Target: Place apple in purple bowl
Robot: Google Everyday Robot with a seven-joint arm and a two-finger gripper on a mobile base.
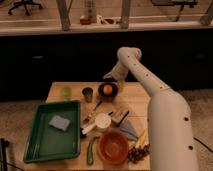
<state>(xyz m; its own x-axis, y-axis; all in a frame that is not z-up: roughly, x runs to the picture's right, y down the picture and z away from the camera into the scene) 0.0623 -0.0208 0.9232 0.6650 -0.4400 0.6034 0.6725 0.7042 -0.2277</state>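
The apple (107,89), small, round and orange-red, lies inside the purple bowl (108,94), a small dark bowl at the back of the wooden table (137,92). My gripper (110,76) is at the end of the white arm, just above and behind the bowl, a little to its right, apart from the apple.
A green tray (52,131) with a grey-blue sponge (60,122) fills the left side. An orange bowl (113,147), dark grapes (137,152), a green cucumber (91,150), a white cup (102,120), a dark cup (88,93) and a green cup (66,92) stand around.
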